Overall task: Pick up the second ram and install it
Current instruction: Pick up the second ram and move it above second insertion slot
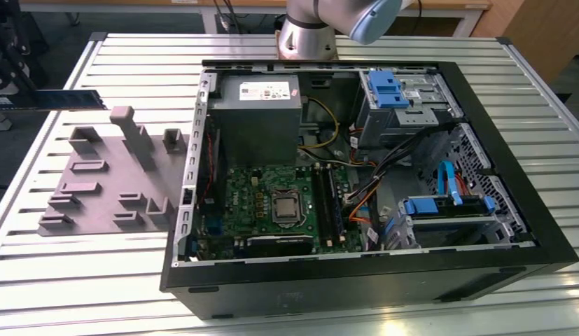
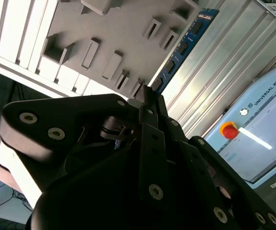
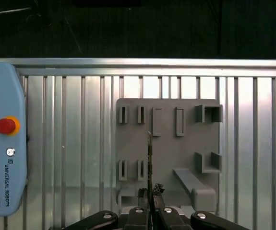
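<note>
Our gripper (image 3: 150,192) is closed tight on the second ram (image 3: 150,153) near its middle. It holds the stick edge-on above the grey fixture (image 3: 186,143), clear of the fixture's upright blocks. We judge the carry goes well if we keep the pinch firm and the stick level. Its free ends could otherwise sag, twist or catch a block.

Ram (image 2: 183,48) blue, black chips; fixture (image 3: 176,148) grey; motherboard (image 1: 261,196) green; table (image 1: 130,49) ribbed silver.
</note>
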You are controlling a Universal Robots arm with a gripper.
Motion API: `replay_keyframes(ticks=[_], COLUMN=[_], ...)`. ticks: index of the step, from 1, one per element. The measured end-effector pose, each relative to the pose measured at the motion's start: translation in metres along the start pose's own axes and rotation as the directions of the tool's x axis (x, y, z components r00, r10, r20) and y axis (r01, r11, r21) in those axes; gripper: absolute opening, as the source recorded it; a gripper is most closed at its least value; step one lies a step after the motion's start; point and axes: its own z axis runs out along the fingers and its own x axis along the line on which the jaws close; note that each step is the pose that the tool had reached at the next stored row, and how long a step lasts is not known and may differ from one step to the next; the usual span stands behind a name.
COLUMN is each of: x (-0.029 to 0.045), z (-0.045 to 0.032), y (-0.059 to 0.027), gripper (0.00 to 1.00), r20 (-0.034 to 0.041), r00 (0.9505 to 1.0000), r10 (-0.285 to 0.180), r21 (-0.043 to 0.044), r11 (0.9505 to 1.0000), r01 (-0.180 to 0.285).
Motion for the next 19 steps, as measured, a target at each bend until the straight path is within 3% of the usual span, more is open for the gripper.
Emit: replay_keyframes(ticks=[19], x=[-0.0001], z=[0.0], y=[-0.0094], gripper=[0.14], r20=[0.0], r00=[1.0], r10=[0.0], r21=[0.0], r11=[1.0], r01=[0.0])
